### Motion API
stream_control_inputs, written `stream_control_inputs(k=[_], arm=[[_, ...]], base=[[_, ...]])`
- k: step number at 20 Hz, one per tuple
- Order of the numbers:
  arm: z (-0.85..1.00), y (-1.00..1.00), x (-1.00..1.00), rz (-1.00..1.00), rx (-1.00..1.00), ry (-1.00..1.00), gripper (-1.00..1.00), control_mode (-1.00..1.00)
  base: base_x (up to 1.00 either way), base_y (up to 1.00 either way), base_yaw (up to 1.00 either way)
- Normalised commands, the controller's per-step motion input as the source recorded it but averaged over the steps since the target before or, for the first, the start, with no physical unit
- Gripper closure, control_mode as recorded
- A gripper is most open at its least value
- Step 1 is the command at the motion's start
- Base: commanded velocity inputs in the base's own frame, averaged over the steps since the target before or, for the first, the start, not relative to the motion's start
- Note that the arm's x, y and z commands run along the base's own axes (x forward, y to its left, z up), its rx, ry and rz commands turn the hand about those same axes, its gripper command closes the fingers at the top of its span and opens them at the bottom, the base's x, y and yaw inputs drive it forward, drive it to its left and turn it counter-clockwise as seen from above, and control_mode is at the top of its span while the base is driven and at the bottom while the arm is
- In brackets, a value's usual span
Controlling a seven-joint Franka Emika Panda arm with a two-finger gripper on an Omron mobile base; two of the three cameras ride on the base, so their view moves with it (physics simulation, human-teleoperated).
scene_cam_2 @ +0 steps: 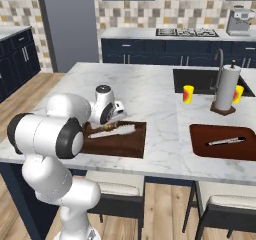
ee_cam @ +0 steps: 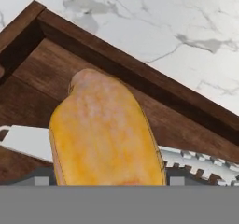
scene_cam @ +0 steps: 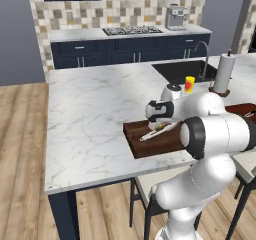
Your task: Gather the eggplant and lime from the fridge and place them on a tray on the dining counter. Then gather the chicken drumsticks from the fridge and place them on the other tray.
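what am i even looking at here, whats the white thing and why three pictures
The white thing is a robot arm in a computer-rendered kitchen, standing at a marble counter. At the arm's end is a two-finger gripper.

Two pictures come from cameras on the robot's base, behind the arm to its left and right, so they show the same scene from two sides. The third comes from a camera on the hand, looking along the gripper at close range.

On the counter lie a wooden tray under the gripper, with tongs on it, and a second tray to the right. There are also a paper towel roll and two yellow cups by the sink.

The yellow-orange lump in the hand view is a chicken drumstick, right at the gripper over the tray. The fingertips show on either side of it, so it looks gripped.
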Motion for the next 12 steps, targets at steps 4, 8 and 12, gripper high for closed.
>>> stream_control_inputs(k=[4, 8, 12], arm=[[-0.11, 0.0, -0.62, 0.0, 0.0, 0.0, -1.0, -1.0], [0.0, 0.0, -0.11, 0.0, 0.0, -0.03, -1.0, -1.0], [0.28, 0.0, 0.0, 0.0, 0.0, 0.0, -1.0, -1.0]], base=[[0.0, 0.0, 0.0], [0.0, 0.0, 0.0], [0.0, 0.0, 0.0]])
